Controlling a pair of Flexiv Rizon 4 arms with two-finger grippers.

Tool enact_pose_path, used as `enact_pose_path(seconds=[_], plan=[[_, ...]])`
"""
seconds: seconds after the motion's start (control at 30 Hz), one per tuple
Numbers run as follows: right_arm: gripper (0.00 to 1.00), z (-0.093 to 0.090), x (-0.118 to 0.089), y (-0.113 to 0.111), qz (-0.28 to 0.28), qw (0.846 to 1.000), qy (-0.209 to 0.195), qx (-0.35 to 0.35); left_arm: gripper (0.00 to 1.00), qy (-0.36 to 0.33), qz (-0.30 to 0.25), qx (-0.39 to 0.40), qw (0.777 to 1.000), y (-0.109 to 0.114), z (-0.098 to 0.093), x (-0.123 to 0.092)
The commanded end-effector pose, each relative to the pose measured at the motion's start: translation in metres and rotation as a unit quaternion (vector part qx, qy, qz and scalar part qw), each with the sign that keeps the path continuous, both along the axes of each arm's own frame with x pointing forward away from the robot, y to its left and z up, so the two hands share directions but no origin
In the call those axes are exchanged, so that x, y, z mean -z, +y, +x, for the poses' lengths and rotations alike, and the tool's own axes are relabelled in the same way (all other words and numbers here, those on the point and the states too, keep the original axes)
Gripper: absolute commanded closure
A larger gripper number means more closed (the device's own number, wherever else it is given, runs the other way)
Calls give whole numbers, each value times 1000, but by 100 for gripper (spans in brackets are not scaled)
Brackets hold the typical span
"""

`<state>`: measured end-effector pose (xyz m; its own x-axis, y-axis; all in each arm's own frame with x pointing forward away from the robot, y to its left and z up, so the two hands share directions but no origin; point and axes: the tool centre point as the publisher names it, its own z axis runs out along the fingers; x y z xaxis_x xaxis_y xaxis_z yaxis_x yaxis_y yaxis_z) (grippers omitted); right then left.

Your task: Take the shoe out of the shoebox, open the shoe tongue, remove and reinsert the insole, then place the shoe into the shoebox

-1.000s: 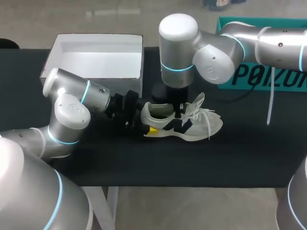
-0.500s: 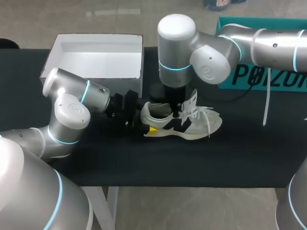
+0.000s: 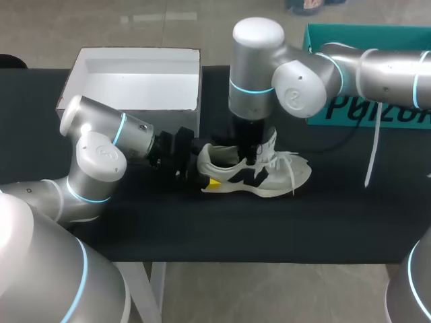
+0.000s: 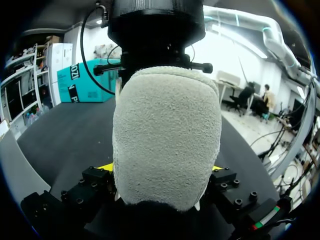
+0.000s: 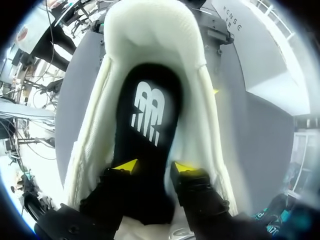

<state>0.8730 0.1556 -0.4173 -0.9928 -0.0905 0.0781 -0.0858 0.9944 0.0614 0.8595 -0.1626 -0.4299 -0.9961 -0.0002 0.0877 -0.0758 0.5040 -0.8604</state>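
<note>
While the left gripper (image 4: 161, 169) clamps the sneaker (image 3: 252, 171) by its heel, the right gripper (image 5: 156, 167) stands inside the collar, directly over the insole (image 5: 147, 115); its grasp cannot be told.

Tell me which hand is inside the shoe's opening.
The right hand, pointing down into the shoe over its black insole; the left hand instead clamps the heel from outside.

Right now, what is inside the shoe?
The black insole lies inside the shoe, and the right gripper reaches in above it. The toe end is covered by the gripper and the shoe's upper, so nothing there can be seen.
</note>
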Motion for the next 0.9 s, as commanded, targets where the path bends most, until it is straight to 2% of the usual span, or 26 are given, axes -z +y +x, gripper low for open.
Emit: enact_pose_path(seconds=[0.03,0.17,0.43,0.57,0.63,0.9], plan=[[56,-7,21,1,1,1000,12,-6,100,0,0,0,1000,-1,-1,0],[60,-12,30,1,-4,1000,22,-4,100,0,0,0,1000,-1,-1,0],[75,-17,41,6,-11,999,39,-2,100,0,0,0,1000,-1,-1,0],[93,-18,46,6,-8,999,47,4,100,0,0,0,1000,-1,-1,0],[97,-19,47,6,-7,999,49,6,100,0,0,0,1000,-1,-1,0],[100,-21,43,-1,-1,998,45,39,100,0,0,0,1000,-1,-1,0]])
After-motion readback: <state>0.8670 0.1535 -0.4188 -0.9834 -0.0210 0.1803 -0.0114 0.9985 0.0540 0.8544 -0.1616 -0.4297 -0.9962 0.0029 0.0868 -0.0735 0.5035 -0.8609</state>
